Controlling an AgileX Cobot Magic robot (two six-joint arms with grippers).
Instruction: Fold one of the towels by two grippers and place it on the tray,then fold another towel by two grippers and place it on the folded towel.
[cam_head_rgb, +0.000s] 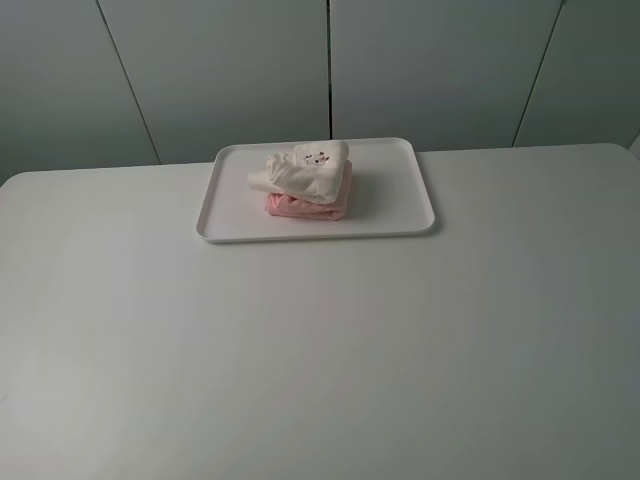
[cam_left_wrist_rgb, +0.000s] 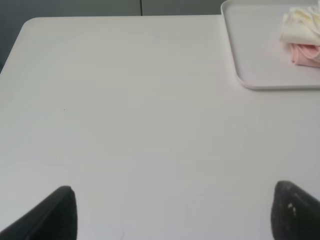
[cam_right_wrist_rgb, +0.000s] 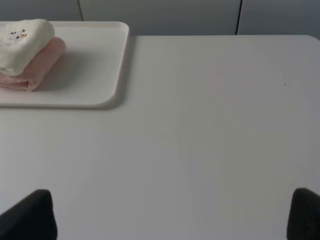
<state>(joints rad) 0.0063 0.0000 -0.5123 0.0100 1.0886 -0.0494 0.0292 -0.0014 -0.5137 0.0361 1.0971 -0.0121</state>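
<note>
A white tray (cam_head_rgb: 400, 200) sits at the back middle of the table. On it lies the folded pale pink towel (cam_head_rgb: 300, 208), and the folded cream towel (cam_head_rgb: 300, 172) with its small printed label rests on top of it. Both arms are out of the exterior high view. In the left wrist view my left gripper (cam_left_wrist_rgb: 172, 212) is open over bare table, far from the tray (cam_left_wrist_rgb: 250, 60), the cream towel (cam_left_wrist_rgb: 300, 27) and the pink towel (cam_left_wrist_rgb: 305, 54). My right gripper (cam_right_wrist_rgb: 172, 215) is open too, away from the tray (cam_right_wrist_rgb: 95, 65), cream towel (cam_right_wrist_rgb: 22, 45) and pink towel (cam_right_wrist_rgb: 42, 65).
The white table (cam_head_rgb: 320, 350) stretches wide around the tray. Grey wall panels (cam_head_rgb: 320, 70) stand behind its far edge.
</note>
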